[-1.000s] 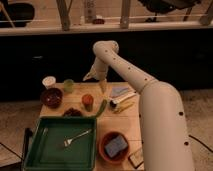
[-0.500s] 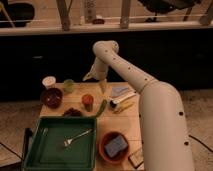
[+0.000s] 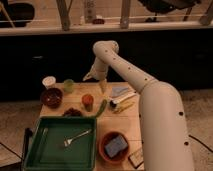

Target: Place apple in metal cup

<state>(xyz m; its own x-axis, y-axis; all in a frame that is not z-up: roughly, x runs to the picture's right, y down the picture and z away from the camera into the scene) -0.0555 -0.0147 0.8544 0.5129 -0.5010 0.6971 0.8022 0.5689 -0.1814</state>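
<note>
The gripper (image 3: 102, 85) hangs tip-down over the far edge of the small wooden table (image 3: 131, 131), at the end of a white arm (image 3: 150, 95) that rises from the lower right, bends at its elbow and drops again. The gripper is open. Just below it and a little to the right in the view, the metal cup (image 3: 121, 100) lies on its side on the tabletop, dark mouth turned toward the near left. A folded grey-blue cloth (image 3: 120, 91) lies just behind the cup and a thin yellow item (image 3: 126, 106) just in front of it. Below the gripper and slightly left stands a small reddish-orange round thing, seemingly the apple (image 3: 87, 101), apart from the metal cup. A long green item (image 3: 102, 108) lies between the two. Left of the gripper, along the far edge, are a pale green cup (image 3: 68, 85) and a white cup (image 3: 48, 81), with a dark red bowl (image 3: 51, 97) in front of them. Nearer the camera, well away from the gripper, sits a green tray (image 3: 45, 150) holding a fork (image 3: 77, 137). Beside the tray is an orange bowl (image 3: 102, 150) containing a blue sponge (image 3: 116, 145).
</note>
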